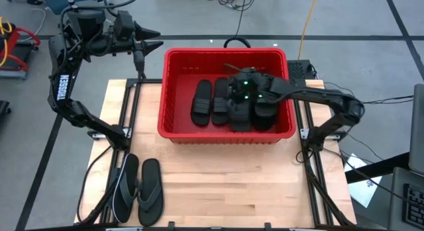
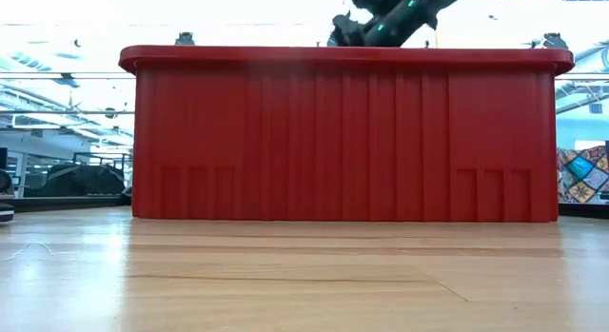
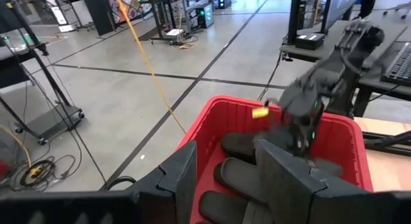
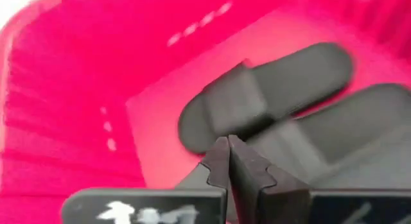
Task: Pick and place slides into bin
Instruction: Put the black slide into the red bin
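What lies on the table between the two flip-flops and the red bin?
Nothing: in the high view, bare wooden table separates the flip-flops from the bin.

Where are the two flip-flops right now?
In the high view, the two flip-flops lie side by side on the table's near-left corner, outside the red bin.

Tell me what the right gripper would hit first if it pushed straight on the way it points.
Most likely a black ribbed-strap slide lying in the red bin. The right gripper, fingers shut and empty, aims straight at its strap from just above; depth is hard to judge.
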Robot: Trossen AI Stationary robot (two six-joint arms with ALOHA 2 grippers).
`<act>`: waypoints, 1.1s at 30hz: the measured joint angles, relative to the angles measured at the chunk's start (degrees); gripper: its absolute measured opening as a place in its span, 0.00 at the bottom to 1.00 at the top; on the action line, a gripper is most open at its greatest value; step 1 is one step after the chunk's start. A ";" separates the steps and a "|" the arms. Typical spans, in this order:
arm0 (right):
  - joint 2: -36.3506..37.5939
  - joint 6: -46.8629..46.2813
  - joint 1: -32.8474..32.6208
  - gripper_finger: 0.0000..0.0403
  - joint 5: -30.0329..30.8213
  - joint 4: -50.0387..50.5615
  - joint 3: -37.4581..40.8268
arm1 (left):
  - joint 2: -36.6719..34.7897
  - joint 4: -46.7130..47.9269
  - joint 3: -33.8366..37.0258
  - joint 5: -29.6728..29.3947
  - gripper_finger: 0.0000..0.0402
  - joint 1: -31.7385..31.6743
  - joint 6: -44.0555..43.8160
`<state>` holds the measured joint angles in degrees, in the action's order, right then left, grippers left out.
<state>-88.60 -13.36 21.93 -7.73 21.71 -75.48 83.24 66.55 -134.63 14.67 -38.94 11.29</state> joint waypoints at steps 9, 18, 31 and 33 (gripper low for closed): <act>-7.43 2.53 -0.26 0.00 -8.99 0.40 -2.65 | 0.67 1.68 0.00 -0.36 0.40 0.00 -0.48; 1.68 21.63 3.82 0.14 -12.71 12.58 -5.51 | 1.62 4.30 0.00 -0.74 0.40 -0.04 0.42; 3.99 37.30 13.09 0.68 -19.32 25.52 -5.47 | 1.64 4.45 0.00 -0.81 0.40 -0.04 1.51; 2.76 36.02 14.19 0.70 -21.80 26.36 -5.47 | 1.64 4.47 0.00 -0.83 0.40 -0.04 1.51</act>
<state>-85.84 22.66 36.12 -29.53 48.07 -80.96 84.88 71.02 -134.63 13.85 -38.98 12.80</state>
